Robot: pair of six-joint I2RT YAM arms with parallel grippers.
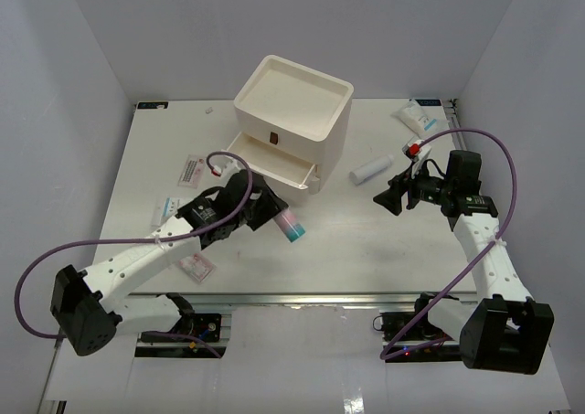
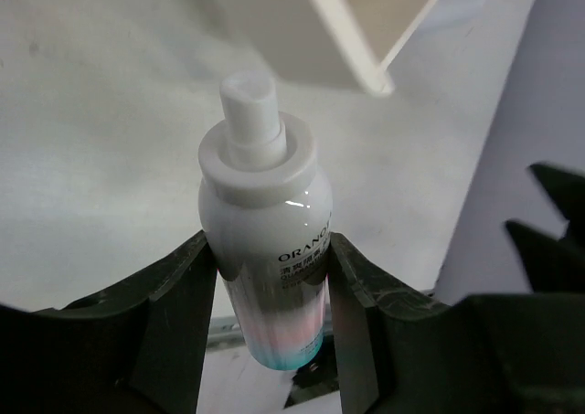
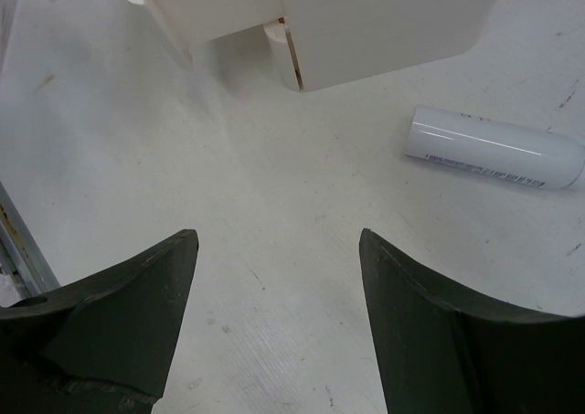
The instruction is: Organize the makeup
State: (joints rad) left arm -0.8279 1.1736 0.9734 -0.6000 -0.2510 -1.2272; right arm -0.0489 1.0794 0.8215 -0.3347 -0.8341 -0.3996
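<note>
- The drawer box [image 1: 292, 103] stands at the back of the surface [image 1: 347, 249] with a lower drawer [image 1: 274, 165] pulled out. If you bring the left arm in too low, I judge the bottle's nozzle can hit the drawer's front lip and shove the whole box.
- Your left pincer [image 2: 271, 291] is clamped on the white bottle [image 2: 265, 213], which is held off the surface just in front of that drawer. The grip is across the smooth round body, so the bottle may swivel or slip out if you tilt it sharply.
- Your right pincer [image 3: 279, 277] is spread wide with nothing in it. It hovers near the white tube [image 3: 494, 147], which lies on its side to the right of the box. A glancing touch would likely roll the tube away.
- The flat sachets [image 1: 195, 169] lie left of the box, with one [image 1: 195, 266] just beside the left arm. A low sweep of that arm could drag them.
</note>
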